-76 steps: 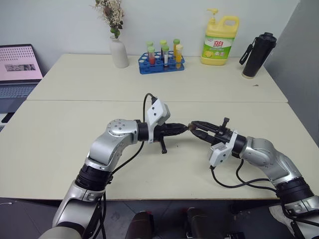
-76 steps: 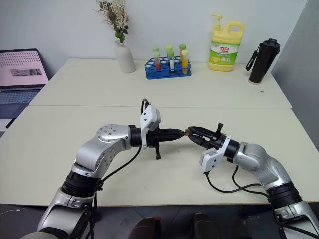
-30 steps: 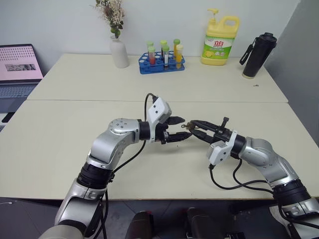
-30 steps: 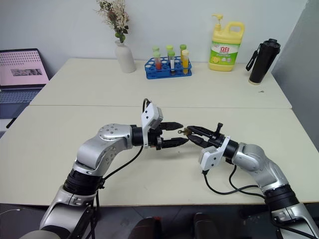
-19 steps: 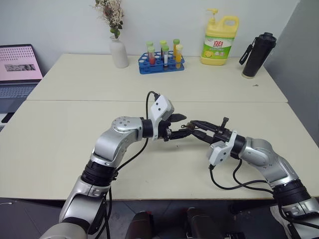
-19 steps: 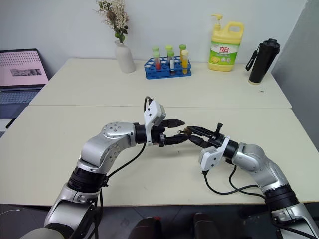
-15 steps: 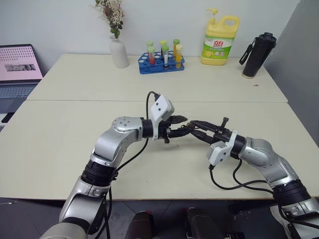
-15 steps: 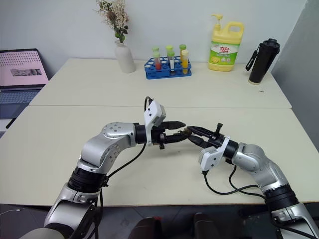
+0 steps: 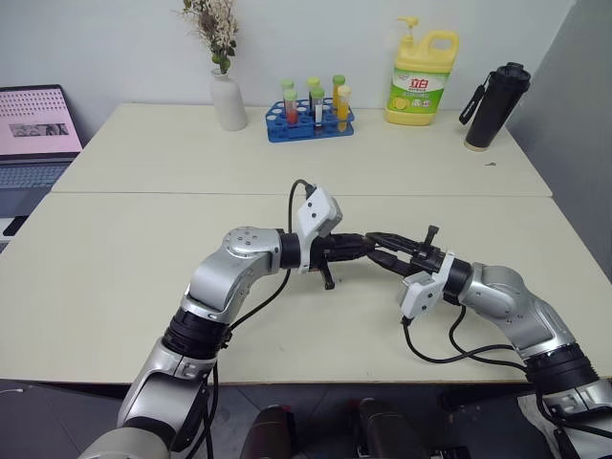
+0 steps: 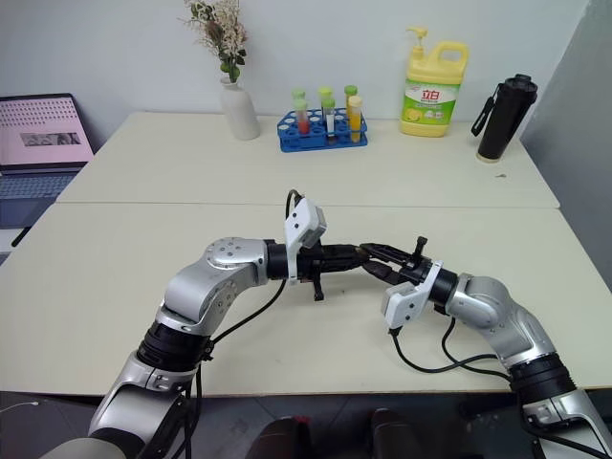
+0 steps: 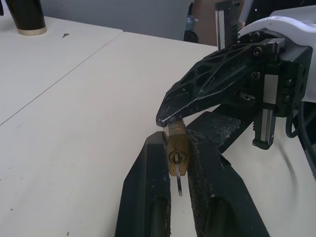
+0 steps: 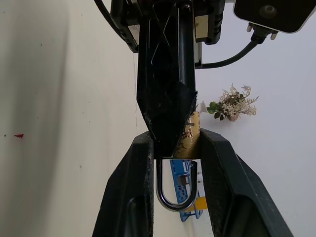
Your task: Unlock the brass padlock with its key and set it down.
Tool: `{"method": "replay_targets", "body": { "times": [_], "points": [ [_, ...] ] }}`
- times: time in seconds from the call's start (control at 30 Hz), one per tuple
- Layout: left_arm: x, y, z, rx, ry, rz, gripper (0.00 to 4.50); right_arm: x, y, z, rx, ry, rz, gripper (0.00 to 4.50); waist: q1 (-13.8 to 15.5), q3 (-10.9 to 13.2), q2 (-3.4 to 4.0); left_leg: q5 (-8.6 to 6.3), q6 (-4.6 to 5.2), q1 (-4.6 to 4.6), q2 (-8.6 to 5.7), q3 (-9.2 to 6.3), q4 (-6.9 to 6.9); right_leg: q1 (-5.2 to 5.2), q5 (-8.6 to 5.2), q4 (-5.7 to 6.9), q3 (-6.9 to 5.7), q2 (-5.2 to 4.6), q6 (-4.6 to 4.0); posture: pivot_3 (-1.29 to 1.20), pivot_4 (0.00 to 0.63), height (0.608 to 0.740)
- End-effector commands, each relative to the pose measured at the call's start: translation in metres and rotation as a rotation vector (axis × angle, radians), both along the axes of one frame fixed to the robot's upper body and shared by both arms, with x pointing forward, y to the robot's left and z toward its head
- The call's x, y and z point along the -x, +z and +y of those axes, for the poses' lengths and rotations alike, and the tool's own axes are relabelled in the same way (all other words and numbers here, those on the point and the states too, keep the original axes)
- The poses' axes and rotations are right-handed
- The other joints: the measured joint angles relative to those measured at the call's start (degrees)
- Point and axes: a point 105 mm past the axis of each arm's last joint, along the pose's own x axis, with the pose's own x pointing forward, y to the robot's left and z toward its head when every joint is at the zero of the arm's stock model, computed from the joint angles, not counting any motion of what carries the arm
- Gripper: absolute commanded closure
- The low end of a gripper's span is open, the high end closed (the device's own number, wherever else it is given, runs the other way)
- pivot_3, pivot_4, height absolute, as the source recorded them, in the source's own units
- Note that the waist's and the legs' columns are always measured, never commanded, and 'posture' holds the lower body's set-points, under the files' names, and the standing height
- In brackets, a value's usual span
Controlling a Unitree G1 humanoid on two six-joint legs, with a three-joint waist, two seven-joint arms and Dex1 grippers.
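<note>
Left wrist view: the left claw (image 11: 178, 148) pinches the padlock (image 11: 177, 148), key (image 11: 178, 183) in its keyhole. The right claw (image 12: 174, 148) grips the padlock too, above the table (image 9: 143, 249).

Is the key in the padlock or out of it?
In: the key sticks out of the keyhole of the brass padlock.

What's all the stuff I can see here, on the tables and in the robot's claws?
brass padlock: one, gold with a silver shackle, held in the air between both grippers
key: one, silvery, sticking out of the padlock's keyhole
tables: two, cream, pushed together
vase of dried flowers: one, white, far table
test tube rack: one, blue, coloured tubes, far table
detergent bottle: one, yellow, far table
flask: one, black, far right
laptop: one, pink screen, far left
left gripper: black fingers, shut on the padlock
right gripper: black fingers, shut on the padlock
</note>
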Motion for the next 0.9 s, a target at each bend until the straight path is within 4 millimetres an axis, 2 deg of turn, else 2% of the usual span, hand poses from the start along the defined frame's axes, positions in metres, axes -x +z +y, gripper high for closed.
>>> {"method": "replay_targets", "body": {
  "times": [0.03,0.13,0.27,0.37,0.47,0.57,0.7,0.83,0.9],
  "points": [
    [-0.005,0.013,0.008,0.002,0.033,-0.071,4.34,0.006,0.011,0.001,-0.047,0.026,-0.019,2.82,0.0,0.0,0.00,0.00,0.00,0.00,0.00,-0.01,0.00,0.00,0.00,0.00,-0.01,0.00,0.00,0.00,0.150,0.740],
    [-0.005,0.012,0.013,-0.001,0.040,-0.073,4.34,0.004,0.014,-0.006,-0.054,0.000,0.000,1.84,0.0,0.0,0.00,0.00,0.00,0.00,0.00,0.00,0.00,0.00,0.00,0.00,0.00,0.00,0.00,0.00,0.150,0.740],
    [-0.005,0.011,0.018,0.000,0.045,-0.071,4.34,0.005,0.000,-0.023,0.052,-0.017,0.088,0.42,0.1,0.0,0.00,0.00,0.00,-0.01,0.01,0.00,0.01,0.01,0.00,-0.01,0.00,-0.03,0.00,0.00,0.150,0.740],
    [-0.004,0.012,0.019,0.008,0.045,-0.062,4.34,0.010,0.000,-0.032,0.018,-0.021,0.155,0.39,0.2,0.0,-0.01,0.00,0.01,-0.01,0.01,-0.02,0.01,0.04,0.00,-0.04,-0.03,-0.04,0.01,0.00,0.150,0.740],
    [-0.003,0.013,0.020,0.013,0.035,-0.052,4.34,0.020,0.002,-0.030,-0.064,-0.007,0.296,0.39,0.1,0.0,0.00,0.00,0.01,-0.01,0.02,-0.02,0.01,0.03,0.00,-0.03,-0.01,-0.03,0.00,0.00,0.150,0.740],
    [-0.001,0.014,0.019,0.018,0.010,-0.045,4.34,0.035,0.003,-0.025,-0.107,0.028,0.492,1.00,0.1,0.0,0.00,0.00,0.01,-0.01,0.03,-0.06,0.00,0.03,0.00,-0.02,-0.04,-0.02,0.01,0.00,0.150,0.740],
    [0.004,0.018,0.018,0.031,-0.042,-0.037,4.34,0.044,0.011,-0.022,-0.164,0.035,0.702,2.47,0.0,0.0,-0.01,-0.01,0.01,0.00,0.06,-0.06,0.02,0.04,-0.01,-0.01,-0.05,-0.01,0.02,0.00,0.150,0.740],
    [0.012,0.021,0.014,0.038,-0.099,-0.039,4.34,0.044,0.024,-0.014,-0.246,0.055,0.818,4.00,0.0,0.0,-0.01,-0.01,0.01,0.00,0.04,-0.09,0.02,0.05,-0.01,-0.01,-0.08,-0.01,0.03,0.00,0.150,0.740],
    [0.017,0.021,0.013,0.035,-0.129,-0.044,4.34,0.043,0.026,-0.011,-0.261,0.061,0.842,4.50,0.1,0.0,-0.01,-0.01,0.01,-0.01,0.03,-0.10,0.02,0.04,-0.01,-0.02,-0.09,-0.01,0.03,0.00,0.150,0.740]
  ]
}}
